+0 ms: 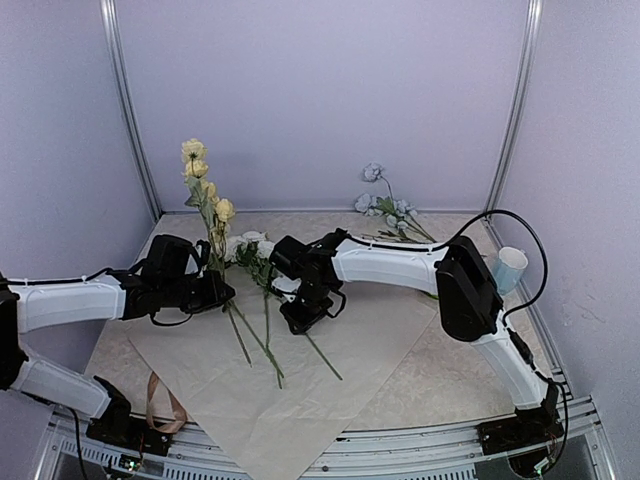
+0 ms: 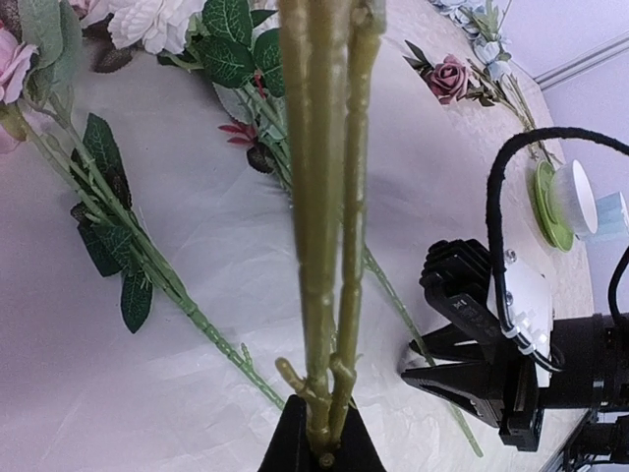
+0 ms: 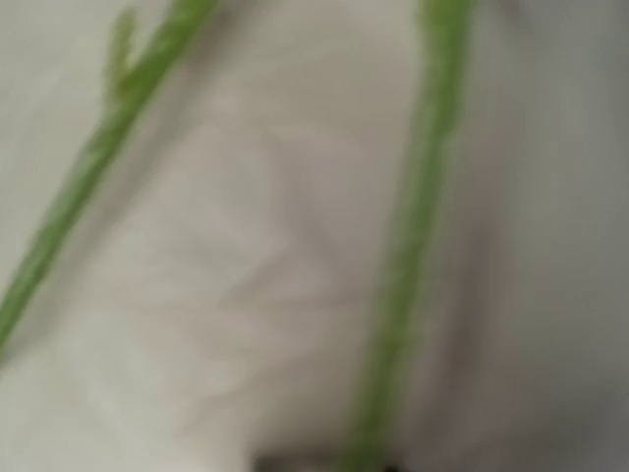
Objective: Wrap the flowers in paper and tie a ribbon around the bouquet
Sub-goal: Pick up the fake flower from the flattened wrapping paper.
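My left gripper (image 1: 215,290) is shut on the base of a yellow flower sprig (image 1: 205,185) and holds it upright over the left part of the paper (image 1: 390,330). In the left wrist view the olive stems (image 2: 324,246) rise from my left gripper (image 2: 319,450). Other flowers (image 1: 248,247) lie on the peach sheet, stems toward the near edge. My right gripper (image 1: 305,316) points down onto one thin green stem (image 3: 403,275). Its fingers (image 2: 447,382) stand close together at that stem; whether they pinch it does not show. The ribbon (image 1: 165,402) lies off the paper, near left.
Pale blue flowers (image 1: 385,205) lie at the back of the table, with a pink rose (image 2: 450,77) beside them. A pale blue cup (image 1: 508,268) stands at the right edge, beside a white cup on a green saucer (image 2: 548,211). Walls close in on three sides.
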You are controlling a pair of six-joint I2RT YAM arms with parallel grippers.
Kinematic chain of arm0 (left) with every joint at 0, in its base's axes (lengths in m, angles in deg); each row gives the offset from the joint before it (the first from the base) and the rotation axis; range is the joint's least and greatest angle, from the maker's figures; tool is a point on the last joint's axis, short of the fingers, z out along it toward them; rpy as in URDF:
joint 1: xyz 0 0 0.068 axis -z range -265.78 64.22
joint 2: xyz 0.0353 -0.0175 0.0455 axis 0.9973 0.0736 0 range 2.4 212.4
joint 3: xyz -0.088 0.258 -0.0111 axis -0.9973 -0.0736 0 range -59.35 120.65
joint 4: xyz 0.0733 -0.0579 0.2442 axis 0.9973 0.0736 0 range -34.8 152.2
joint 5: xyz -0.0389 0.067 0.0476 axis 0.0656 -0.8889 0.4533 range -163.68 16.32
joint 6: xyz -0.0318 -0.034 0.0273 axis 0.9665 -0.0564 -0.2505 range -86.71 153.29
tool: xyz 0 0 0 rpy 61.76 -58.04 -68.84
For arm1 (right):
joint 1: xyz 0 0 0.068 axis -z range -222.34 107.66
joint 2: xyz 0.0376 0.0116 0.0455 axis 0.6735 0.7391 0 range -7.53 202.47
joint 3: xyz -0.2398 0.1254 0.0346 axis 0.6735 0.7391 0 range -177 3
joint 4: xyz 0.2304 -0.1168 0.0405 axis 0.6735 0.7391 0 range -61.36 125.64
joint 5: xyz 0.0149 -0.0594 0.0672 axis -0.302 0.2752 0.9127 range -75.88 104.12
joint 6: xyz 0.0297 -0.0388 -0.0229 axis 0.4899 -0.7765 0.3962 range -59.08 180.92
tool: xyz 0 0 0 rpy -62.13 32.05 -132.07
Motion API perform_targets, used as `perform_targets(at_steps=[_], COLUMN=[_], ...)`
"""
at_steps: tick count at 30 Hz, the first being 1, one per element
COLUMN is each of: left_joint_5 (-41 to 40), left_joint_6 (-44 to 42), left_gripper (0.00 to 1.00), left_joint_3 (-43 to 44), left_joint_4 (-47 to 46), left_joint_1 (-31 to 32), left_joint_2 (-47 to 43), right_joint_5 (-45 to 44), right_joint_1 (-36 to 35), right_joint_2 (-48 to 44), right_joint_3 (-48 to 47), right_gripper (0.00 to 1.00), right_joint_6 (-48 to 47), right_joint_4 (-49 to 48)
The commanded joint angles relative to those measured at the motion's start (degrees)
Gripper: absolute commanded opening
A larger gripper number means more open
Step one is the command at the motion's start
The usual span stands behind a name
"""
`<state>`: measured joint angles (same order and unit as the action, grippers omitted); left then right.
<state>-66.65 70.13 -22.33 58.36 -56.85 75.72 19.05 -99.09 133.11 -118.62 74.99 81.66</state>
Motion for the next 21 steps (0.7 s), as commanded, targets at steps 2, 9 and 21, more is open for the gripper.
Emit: perform_targets(at_steps=[2, 9, 21], left_joint_5=[0.55, -0.76, -3.79], left_joint_6=[-1.98, -4.67, -6.91], left_gripper=[0.00, 0.00, 0.00], left_joint_3=[-1.30, -0.22, -1.83], left_joint_4=[-3.22, -1.31, 1.15], left_joint_1=[-0.99, -1.14, -2.37], left_joint_2=[-0.93, -1.61, -9.23], right_joint_5=[-3.34, -0.89, 17.32], right_joint_1=[-1.54, -0.70, 2.27], right_joint_2=[2.54, -2.95, -20.48], right_joint_3=[0.27, -0.33, 24.96], right_gripper=[0.10, 0.00, 0.00], right_joint_6=[1.78, 6.04, 29.13], right_joint_4=[5.70, -2.32, -41.56])
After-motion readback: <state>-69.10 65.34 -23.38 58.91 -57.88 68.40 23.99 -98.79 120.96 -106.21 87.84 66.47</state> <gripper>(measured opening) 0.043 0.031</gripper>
